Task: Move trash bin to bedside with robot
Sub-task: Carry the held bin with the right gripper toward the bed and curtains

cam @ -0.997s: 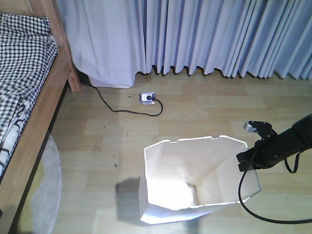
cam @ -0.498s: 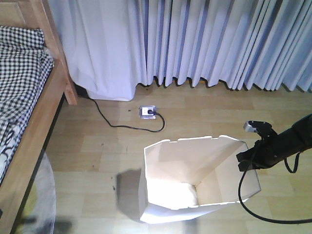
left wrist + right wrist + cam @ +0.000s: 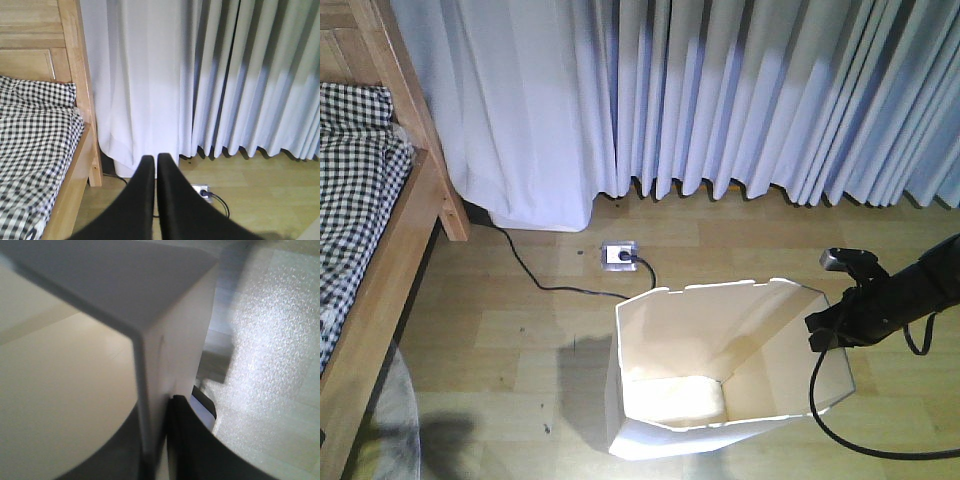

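Note:
The white trash bin, cream inside, stands on the wooden floor at the lower centre of the front view. My right gripper is shut on the bin's right rim. In the right wrist view the bin's wall runs between the two black fingers. The bed, with a light-brown wooden frame and checked bedding, lies at the left edge, apart from the bin. It also shows in the left wrist view. My left gripper is shut and empty, held in the air facing the curtain.
Pale curtains hang along the back wall. A white floor socket with a black cable lies just behind the bin. A round pale rug lies beside the bed at the lower left.
The view has moved forward: the curtain, socket and bed have slid down and nearer, and the bed has shifted left. The bin and right gripper keep the same place in the frame.

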